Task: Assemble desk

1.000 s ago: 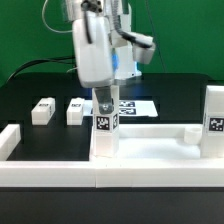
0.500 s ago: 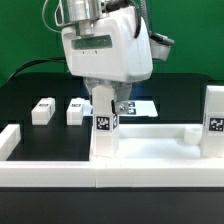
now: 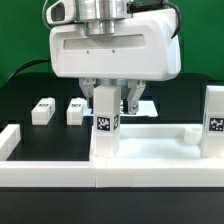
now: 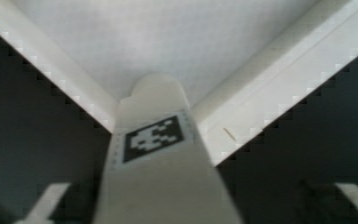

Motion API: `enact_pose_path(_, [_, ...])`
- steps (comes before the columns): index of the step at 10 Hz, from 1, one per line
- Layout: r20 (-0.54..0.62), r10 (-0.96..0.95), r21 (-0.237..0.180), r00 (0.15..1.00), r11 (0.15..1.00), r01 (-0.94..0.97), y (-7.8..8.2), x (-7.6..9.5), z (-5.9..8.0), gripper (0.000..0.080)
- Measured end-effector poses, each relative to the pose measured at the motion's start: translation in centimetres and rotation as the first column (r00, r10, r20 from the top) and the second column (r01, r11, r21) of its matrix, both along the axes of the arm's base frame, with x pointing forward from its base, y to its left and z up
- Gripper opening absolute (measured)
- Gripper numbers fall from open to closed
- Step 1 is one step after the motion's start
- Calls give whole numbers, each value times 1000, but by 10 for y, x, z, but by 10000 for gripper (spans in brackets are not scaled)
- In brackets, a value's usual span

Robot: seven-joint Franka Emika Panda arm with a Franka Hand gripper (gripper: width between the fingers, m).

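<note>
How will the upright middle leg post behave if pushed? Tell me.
The leg post looks like solid square plastic, so probably stiff. It stands tall and narrow on the desk panel, so it may tip unless fastened, which I cannot tell. Its flat faces should stop it rolling.

Black table (image 3: 30, 90), on which white parts are laid out.
Two leg posts are seen lying flat side by side toward the exterior view's left, one (image 3: 42, 111) just beside the other (image 3: 75, 111), apart from everything else. The marker board (image 3: 146, 104) is laid flat farther back, partly hidden. The desk panel (image 3: 155, 148) is rested on the nearer part of the table, and the long low rail (image 3: 50, 172) is set across the front edge, just beside the panel.
</note>
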State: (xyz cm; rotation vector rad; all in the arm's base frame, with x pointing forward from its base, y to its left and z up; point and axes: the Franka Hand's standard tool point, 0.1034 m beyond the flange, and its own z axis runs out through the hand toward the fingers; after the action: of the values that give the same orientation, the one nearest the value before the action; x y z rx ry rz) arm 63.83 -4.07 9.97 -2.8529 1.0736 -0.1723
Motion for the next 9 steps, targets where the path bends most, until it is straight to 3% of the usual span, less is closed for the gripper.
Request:
enact_pose_path(1, [-2,-33,0,999,999,33,-5,-1,0,383])
enact_pose_path(2, [-14,-104,6,995,995,104,-8,-4,-2,298])
enact_pose_path(4, [-29,-304,37,952,952,305,-10,-4,-3,298])
enact_pose_path(6, [-95,-549,75,830,828,556,-12,-8,-2,293])
enact_pose_path(9, [-208,-837,145,506,485,862,-8,-6,-2,293])
